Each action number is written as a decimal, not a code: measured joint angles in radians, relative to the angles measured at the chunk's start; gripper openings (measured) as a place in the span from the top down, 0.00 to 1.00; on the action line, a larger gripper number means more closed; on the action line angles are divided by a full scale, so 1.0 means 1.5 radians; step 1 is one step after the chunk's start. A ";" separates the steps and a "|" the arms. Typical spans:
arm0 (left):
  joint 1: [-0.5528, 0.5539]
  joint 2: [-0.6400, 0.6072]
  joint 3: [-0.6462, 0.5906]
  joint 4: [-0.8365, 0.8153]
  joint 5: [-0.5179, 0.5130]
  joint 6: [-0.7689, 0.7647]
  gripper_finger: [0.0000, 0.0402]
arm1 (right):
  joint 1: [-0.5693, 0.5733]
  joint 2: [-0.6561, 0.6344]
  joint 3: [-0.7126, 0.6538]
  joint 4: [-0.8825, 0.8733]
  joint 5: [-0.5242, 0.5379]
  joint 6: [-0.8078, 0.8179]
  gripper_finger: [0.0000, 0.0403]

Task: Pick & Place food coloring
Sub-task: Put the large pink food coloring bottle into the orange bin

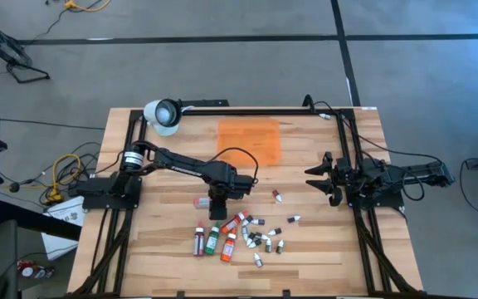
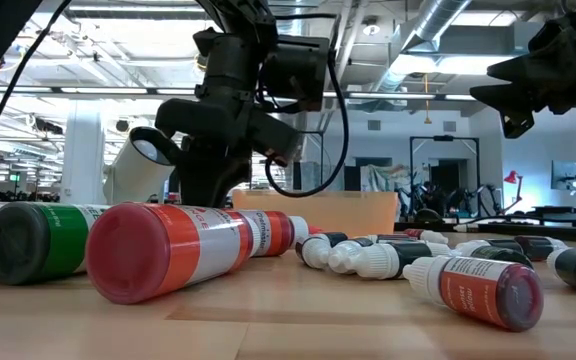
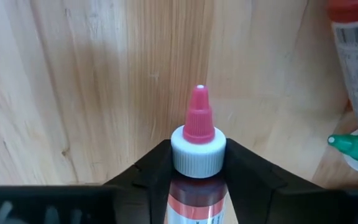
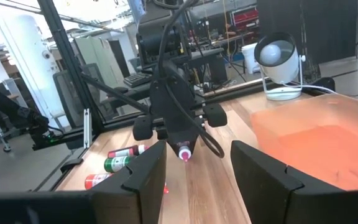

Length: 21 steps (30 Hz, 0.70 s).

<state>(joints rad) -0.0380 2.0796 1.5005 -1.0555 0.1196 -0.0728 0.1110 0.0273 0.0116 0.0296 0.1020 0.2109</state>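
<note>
My left gripper (image 1: 217, 206) stands over the table's middle, shut on a red food coloring bottle (image 3: 194, 199) with a white cap and a pink nozzle. The right wrist view shows that gripper (image 4: 182, 144) pointing down with the pink nozzle (image 4: 183, 154) sticking out sideways. Several more food coloring bottles (image 1: 237, 237), red, orange, green and tiny droppers, lie on their sides near the table's near edge. The low view shows them close up (image 2: 173, 250). My right gripper (image 1: 322, 181) hovers open at the table's right side, touching nothing. My left gripper pinches the bottle at its white cap (image 3: 197, 152), one finger (image 3: 157, 168) on each side. The fingers come from above, pointing down, and lie across the bottle. Its body runs back between them and the pink nozzle (image 3: 198, 115) points sideways, toward my right arm. It appears to be still on the table.
A flat orange mat (image 1: 249, 137) lies toward the far edge, with a white lamp (image 1: 163, 115) at the far left corner. Black frame rails (image 1: 351, 149) border the table. One lone dropper (image 1: 278, 196) lies near my left gripper.
</note>
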 joint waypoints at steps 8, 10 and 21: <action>0.000 -0.001 0.003 0.008 0.001 0.005 0.73 | 0.000 0.000 0.000 0.000 0.000 0.000 0.57; 0.000 -0.001 0.010 0.018 0.001 0.005 0.71 | 0.000 0.000 0.000 0.000 0.000 0.000 0.57; 0.000 -0.001 0.089 0.056 0.000 0.045 0.73 | 0.000 0.000 0.000 0.000 0.000 0.000 0.57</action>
<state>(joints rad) -0.0383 2.0789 1.6335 -0.9715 0.1194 -0.0047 0.1110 0.0275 0.0116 0.0296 0.1020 0.2108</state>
